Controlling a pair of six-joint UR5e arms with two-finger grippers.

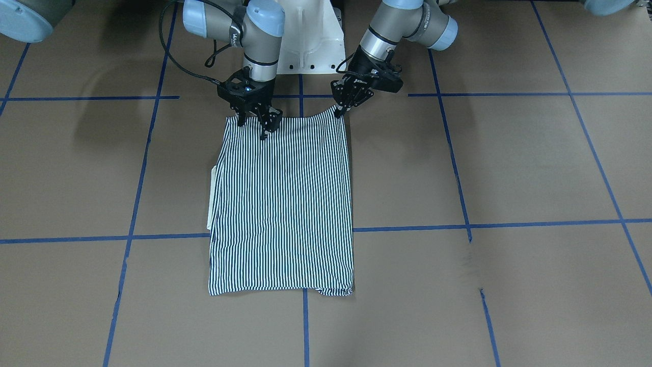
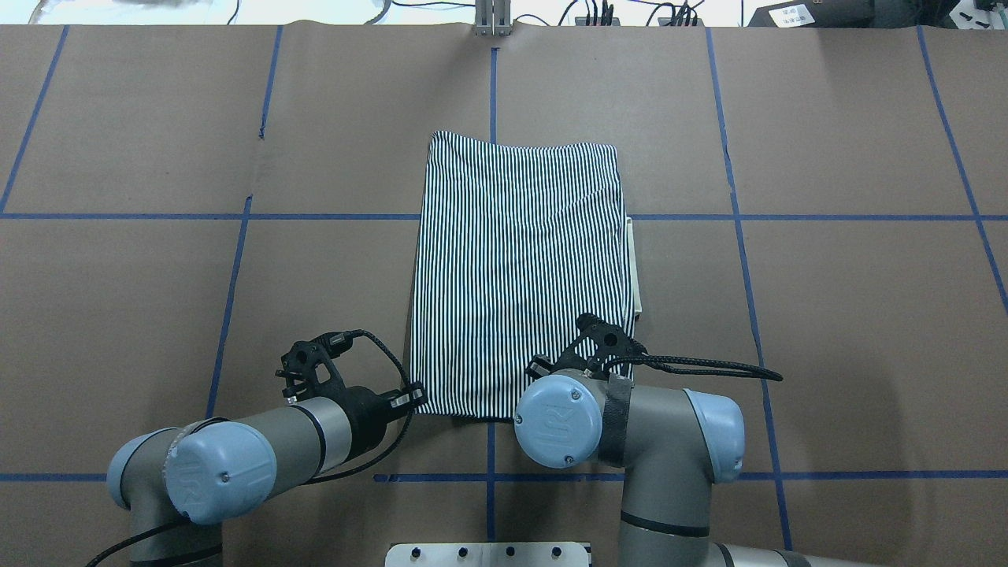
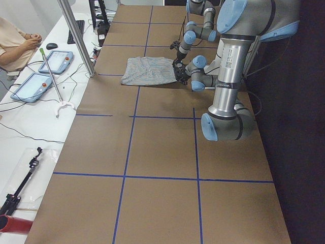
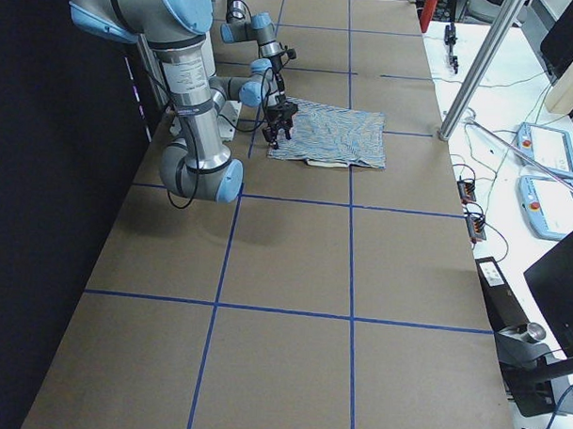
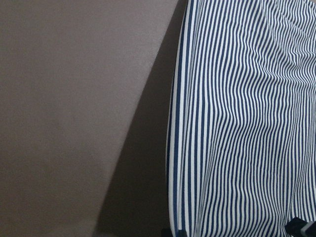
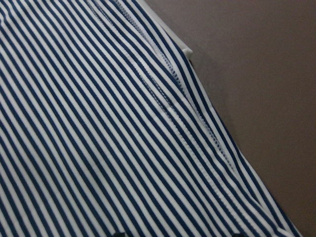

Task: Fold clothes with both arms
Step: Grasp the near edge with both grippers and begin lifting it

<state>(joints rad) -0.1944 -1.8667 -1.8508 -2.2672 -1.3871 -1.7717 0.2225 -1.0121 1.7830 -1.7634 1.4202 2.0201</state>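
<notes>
Front-facing view: got left claw point(image 1: 340, 109) shut and right claw point(image 1: 254, 122) spread, planted on shirt point(image 1: 282, 204) corners, rest lying flat straight ahead. Probably lined up to pinch hem, fold forward.

We tag this as a robotics lab. A long table covered in brown paper point(image 3: 162, 147) is gridded with blue tape lines point(image 3: 130, 134). Low in the overhead view, a silver-grey tubular left arm with light-blue joint caps point(image 2: 268, 437) and its twin right arm point(image 2: 661, 441) flank a white metal pedestal base point(image 2: 488, 555). Along the left edge of the left-side view runs a white bench point(image 3: 45, 127). It holds two grey tablet-like teach pendants with red buttons point(image 3: 55, 61), loose black cables point(image 3: 25, 134) and a seated person in a beige shirt point(image 3: 15, 46). An aluminium frame post point(image 3: 76, 38) stands at the table's edge.
</notes>
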